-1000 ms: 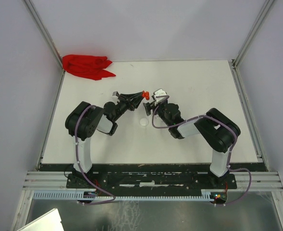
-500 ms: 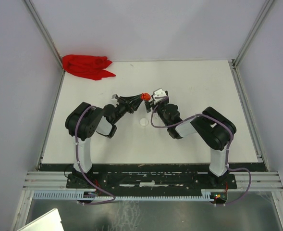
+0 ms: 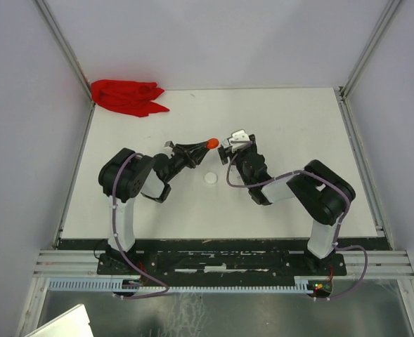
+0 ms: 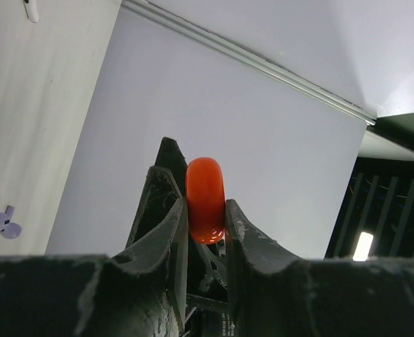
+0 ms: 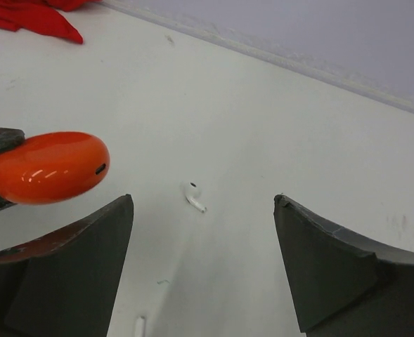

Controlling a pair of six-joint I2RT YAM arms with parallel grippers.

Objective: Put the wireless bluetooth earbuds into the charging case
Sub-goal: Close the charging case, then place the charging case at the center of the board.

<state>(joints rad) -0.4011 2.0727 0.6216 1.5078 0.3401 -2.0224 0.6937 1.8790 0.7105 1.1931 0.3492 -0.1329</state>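
Observation:
My left gripper (image 3: pixel 207 145) is shut on a smooth orange-red oval charging case (image 3: pixel 211 143), held above the middle of the table. In the left wrist view the case (image 4: pixel 205 199) stands edge-on between the fingers (image 4: pixel 166 217). My right gripper (image 3: pixel 225 149) is open and empty just right of the case. In the right wrist view the case (image 5: pixel 50 167) hangs at the left. A whitish earbud (image 5: pixel 193 195) lies on the table between the open fingers (image 5: pixel 115 232). A purple earbud (image 4: pixel 3 223) lies on the table near the right gripper.
A small white round disc (image 3: pixel 210 179) lies near the grippers. A crumpled red cloth (image 3: pixel 126 97) lies at the table's far left corner, also in the right wrist view (image 5: pixel 38 17). A small white piece (image 5: pixel 139 326) lies near the bottom edge.
The left gripper has moved only slightly. The right arm has shifted a bit to the right.

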